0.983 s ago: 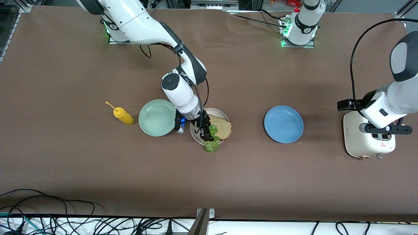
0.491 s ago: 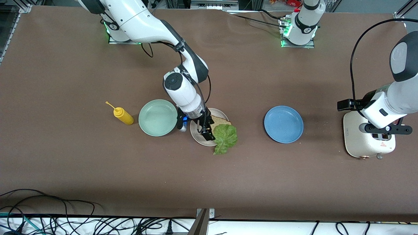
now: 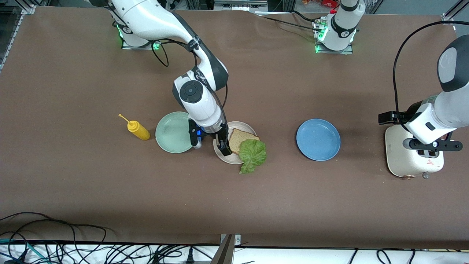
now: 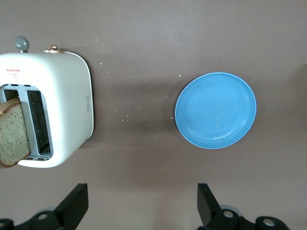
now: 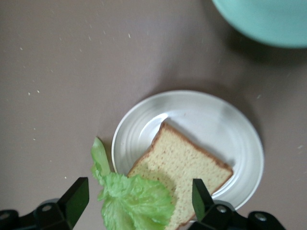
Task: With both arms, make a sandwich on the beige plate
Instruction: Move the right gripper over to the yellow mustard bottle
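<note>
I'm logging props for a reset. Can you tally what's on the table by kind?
Plates: 3: beige plate, green plate, blue plate
Bread slices: 2: one on the beige plate, one in the toaster slot
Lettuce: 1
Toaster: 1
Yellow bottle: 1
Total: 8

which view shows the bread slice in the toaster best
The left wrist view: the brown bread slice stands up from a slot of the white toaster. In the front view the left arm hides it; the right wrist view misses the toaster.
</note>
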Robot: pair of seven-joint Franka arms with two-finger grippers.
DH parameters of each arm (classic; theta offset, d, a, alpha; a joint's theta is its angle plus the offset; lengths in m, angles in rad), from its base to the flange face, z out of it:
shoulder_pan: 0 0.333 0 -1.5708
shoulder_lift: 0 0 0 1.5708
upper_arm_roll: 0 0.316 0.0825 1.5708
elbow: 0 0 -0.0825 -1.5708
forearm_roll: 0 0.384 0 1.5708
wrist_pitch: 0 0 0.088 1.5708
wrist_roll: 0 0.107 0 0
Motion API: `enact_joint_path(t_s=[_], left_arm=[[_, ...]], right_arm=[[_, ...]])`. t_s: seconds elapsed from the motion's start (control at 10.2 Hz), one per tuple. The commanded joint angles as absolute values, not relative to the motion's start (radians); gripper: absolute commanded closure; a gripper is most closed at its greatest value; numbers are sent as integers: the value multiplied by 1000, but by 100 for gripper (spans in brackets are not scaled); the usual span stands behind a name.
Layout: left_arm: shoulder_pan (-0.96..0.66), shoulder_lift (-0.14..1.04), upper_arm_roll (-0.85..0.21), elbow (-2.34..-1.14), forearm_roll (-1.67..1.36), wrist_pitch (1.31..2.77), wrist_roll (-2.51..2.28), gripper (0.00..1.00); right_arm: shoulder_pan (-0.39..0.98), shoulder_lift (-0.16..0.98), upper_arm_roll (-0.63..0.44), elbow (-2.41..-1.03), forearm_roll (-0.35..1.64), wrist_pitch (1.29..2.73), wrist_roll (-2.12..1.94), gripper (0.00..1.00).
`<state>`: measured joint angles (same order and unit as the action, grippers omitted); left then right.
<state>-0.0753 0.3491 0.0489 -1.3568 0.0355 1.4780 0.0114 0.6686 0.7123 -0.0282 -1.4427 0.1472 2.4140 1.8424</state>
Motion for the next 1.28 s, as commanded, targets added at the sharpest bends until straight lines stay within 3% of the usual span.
enact_joint_path(t_s=[0.0, 0.49, 1.18], left_arm=[[-74, 337, 44, -1367, 60, 1477, 32, 0], [-80, 337, 44, -1367, 69, 1477, 32, 0], [-49, 347, 51, -1361, 155, 1503, 135, 0]], right_arm=[[666, 651, -70, -1448, 133, 2251, 1675, 5], [666, 548, -196, -1460, 135, 1975, 1231, 5], [666, 367, -377, -1609, 132, 1818, 700, 4]])
